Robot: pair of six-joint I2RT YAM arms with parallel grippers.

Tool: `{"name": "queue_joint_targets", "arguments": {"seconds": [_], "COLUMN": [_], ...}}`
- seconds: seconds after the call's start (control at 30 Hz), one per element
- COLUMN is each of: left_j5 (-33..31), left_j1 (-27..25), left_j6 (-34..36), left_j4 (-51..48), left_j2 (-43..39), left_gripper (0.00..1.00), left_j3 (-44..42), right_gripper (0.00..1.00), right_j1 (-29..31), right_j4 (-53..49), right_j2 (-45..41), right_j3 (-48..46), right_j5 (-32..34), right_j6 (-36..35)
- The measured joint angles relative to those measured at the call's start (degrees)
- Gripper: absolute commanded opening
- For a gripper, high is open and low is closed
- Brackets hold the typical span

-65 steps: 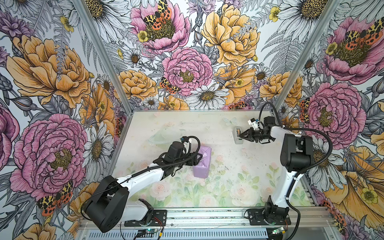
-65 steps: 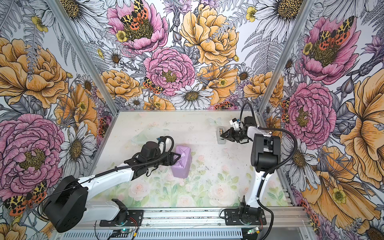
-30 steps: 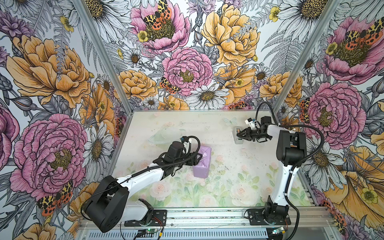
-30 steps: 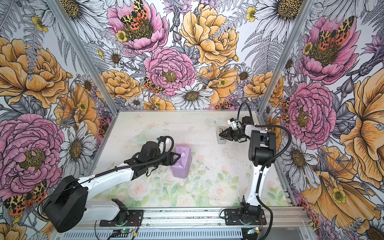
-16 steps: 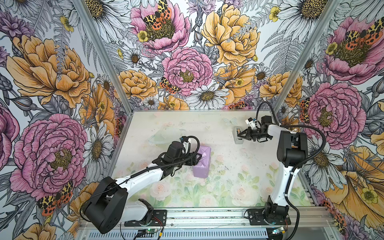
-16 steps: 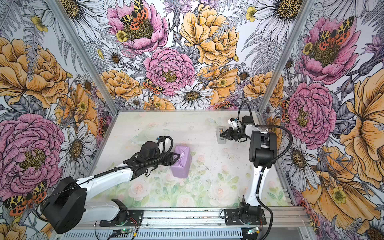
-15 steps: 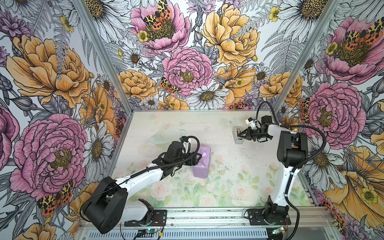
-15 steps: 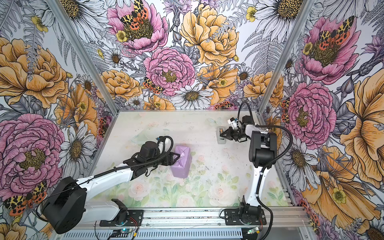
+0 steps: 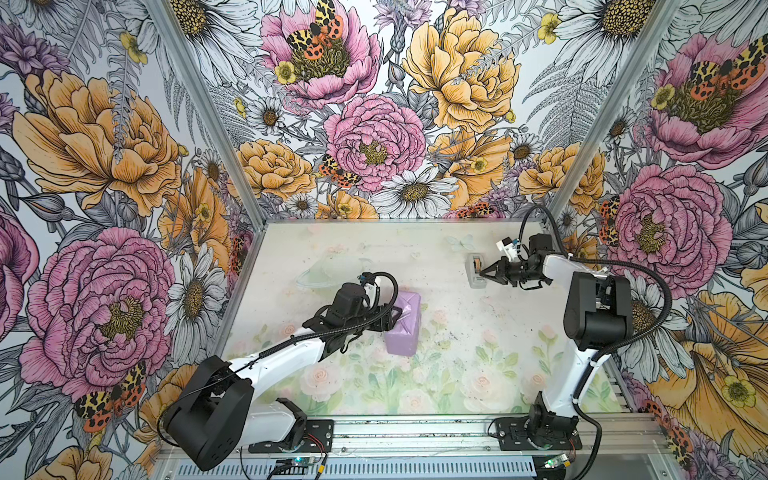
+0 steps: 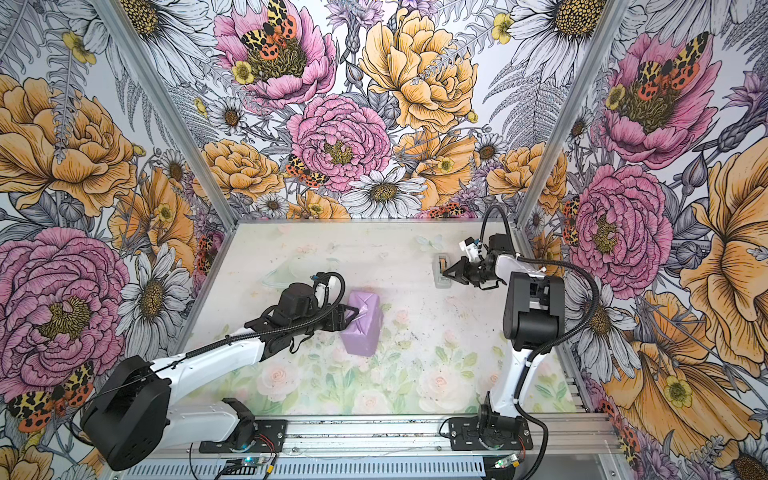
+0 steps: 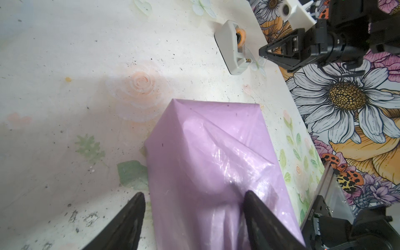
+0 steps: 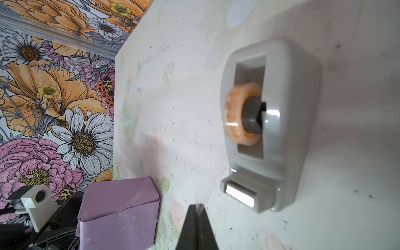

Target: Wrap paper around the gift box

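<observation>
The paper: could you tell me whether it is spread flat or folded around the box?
Folded: the paper forms a closed lilac block, with creased flaps overlapping across one end.

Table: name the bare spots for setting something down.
Bare table: between the wrapped gift box and the right arm; the front strip along the rail; the back-left stretch by the rear wall. Crowded: around the box, at the left fingers, and by the tape dispenser beside the shut right fingers.
</observation>
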Motion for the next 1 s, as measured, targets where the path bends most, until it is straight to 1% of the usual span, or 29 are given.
{"name": "queue_joint_targets", "arguments": {"seconds": [0.2, 0.43, 0.67, 1.0], "left_j5": [-0.11, -0.11, -0.13, -0.13], "left_j1": [-0.02, -0.02, -0.02, -0.02], "left_j6": [0.02, 0.02, 0.02, 0.24], "left_j4": [0.00, 0.00, 0.00, -0.20], "left_j2": [-0.02, -0.02, -0.02, 0.09], "left_gripper": [0.72, 0.72, 0.72, 0.72], "left_j3": [0.00, 0.00, 0.00, 0.17], "right_gripper": [0.00, 0.00, 0.00, 0.00], "right_j1": [-0.02, 0.61, 0.76, 0.81], "right_j4": [3.69, 10.78, 15.43, 18.18], "right_j2": [-2.82, -2.91, -2.86, -2.93], "right_j3": [-7.58, -14.40, -16.28, -16.35], "right_j5": [2.08, 2.29, 5.20, 13.00], "right_j6": [2.19, 5.62, 9.77, 17.81]}}
